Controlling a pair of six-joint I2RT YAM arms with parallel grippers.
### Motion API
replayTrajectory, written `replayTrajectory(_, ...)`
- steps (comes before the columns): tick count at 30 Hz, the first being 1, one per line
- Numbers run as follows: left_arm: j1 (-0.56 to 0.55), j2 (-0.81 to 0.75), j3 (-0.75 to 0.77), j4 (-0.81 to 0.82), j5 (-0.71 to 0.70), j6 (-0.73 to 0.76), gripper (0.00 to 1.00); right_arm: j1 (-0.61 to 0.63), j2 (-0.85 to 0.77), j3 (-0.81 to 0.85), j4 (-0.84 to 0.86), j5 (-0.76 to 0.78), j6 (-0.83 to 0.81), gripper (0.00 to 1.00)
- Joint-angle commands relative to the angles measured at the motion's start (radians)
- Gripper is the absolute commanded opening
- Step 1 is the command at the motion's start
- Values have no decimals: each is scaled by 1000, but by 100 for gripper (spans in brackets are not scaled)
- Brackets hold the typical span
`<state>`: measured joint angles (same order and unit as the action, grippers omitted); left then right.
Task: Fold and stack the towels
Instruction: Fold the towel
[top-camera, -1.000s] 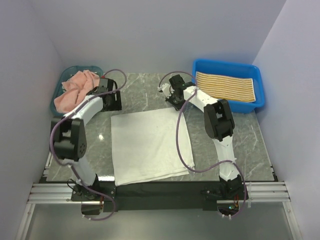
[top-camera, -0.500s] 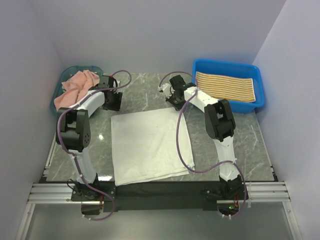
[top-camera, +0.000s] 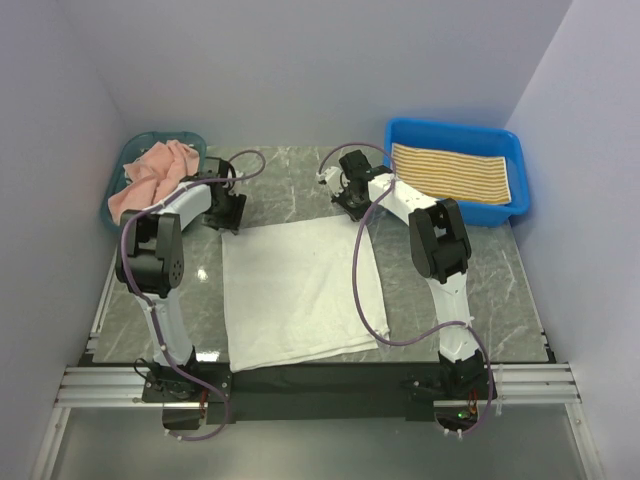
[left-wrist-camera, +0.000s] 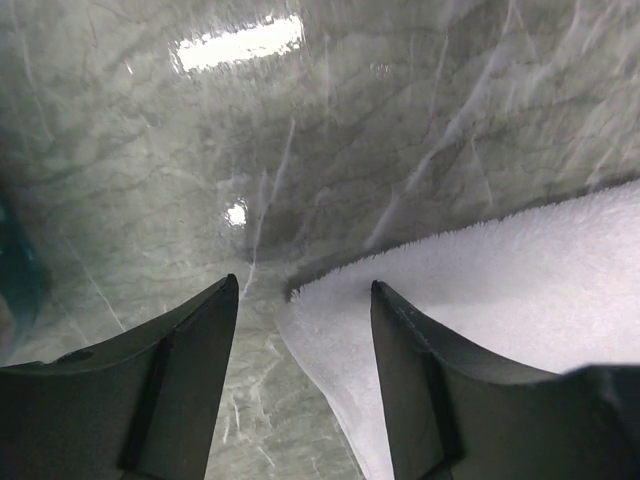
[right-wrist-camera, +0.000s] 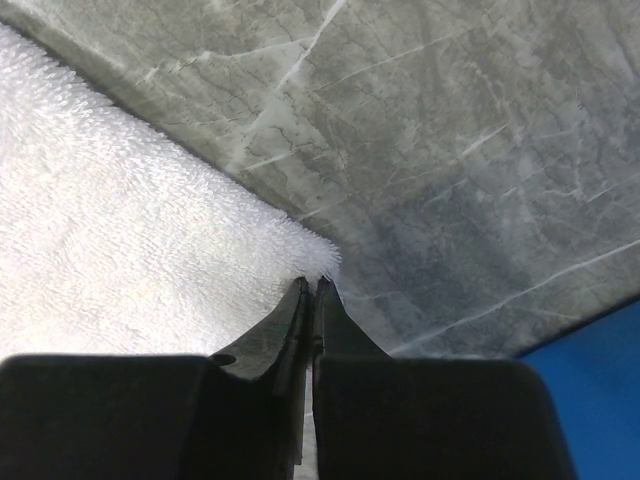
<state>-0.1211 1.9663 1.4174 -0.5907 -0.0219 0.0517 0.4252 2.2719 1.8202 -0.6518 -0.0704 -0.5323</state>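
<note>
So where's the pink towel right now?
In the overhead view, the pink towel lies bunched in the teal basket at the table's far left corner, just left of the left arm and opposite the blue bin.

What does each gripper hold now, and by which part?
Right gripper: shut on the white towel at its far right corner. Left gripper: open at the far left corner, empty.

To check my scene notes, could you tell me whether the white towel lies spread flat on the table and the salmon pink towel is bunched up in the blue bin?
Not quite: the top external view shows the salmon pink towel bunched up in the teal basket at far left; the blue bin holds a yellow-striped towel. The white towel does lie flat on the table.
</note>
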Motion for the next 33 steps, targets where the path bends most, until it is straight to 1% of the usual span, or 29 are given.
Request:
replayTrajectory(1,1,14,3,-17,25,23,60,-17,-2,-45,-5,30,5,0)
replayTrajectory(11,15,48,8,-49,27,22,58,-19,-3,-48,3,34,9,0)
replayTrajectory(13,18,42,2,-49,25,20,52,-19,-3,-48,6,35,9,0)
replayTrajectory(15,27,32,-3,-41,25,20,49,-17,-3,-48,7,38,11,0)
replayTrajectory(16,31,32,-3,-43,30,19,44,-17,-3,-50,9,38,12,0)
replayTrajectory(17,34,40,-2,-52,34,19,42,-19,-3,-53,9,40,12,0)
replayTrajectory(20,35,63,-2,-57,25,13,32,-17,-6,-59,20,41,12,0)
replayTrajectory(21,35,66,3,-64,27,11,31,-17,-9,-59,18,43,11,0)
replayTrajectory(23,35,72,2,-64,27,8,32,-17,-11,-62,21,44,12,0)
replayTrajectory(24,35,72,0,-64,25,8,35,-17,-12,-61,21,44,12,0)
replayTrajectory(25,35,74,-1,-64,25,5,43,-17,-12,-62,21,44,11,0)
replayTrajectory(26,35,71,-2,-64,22,5,45,-17,-12,-64,23,44,9,0)
replayTrajectory(28,37,69,-5,-70,-33,5,51,-19,-14,-64,24,46,11,0)
replayTrajectory(31,41,34,-12,-60,-38,0,52,-17,-11,-61,23,47,12,0)
replayTrajectory(33,55,-12,-31,-47,6,-1,52,-17,-9,-61,23,47,12,0)
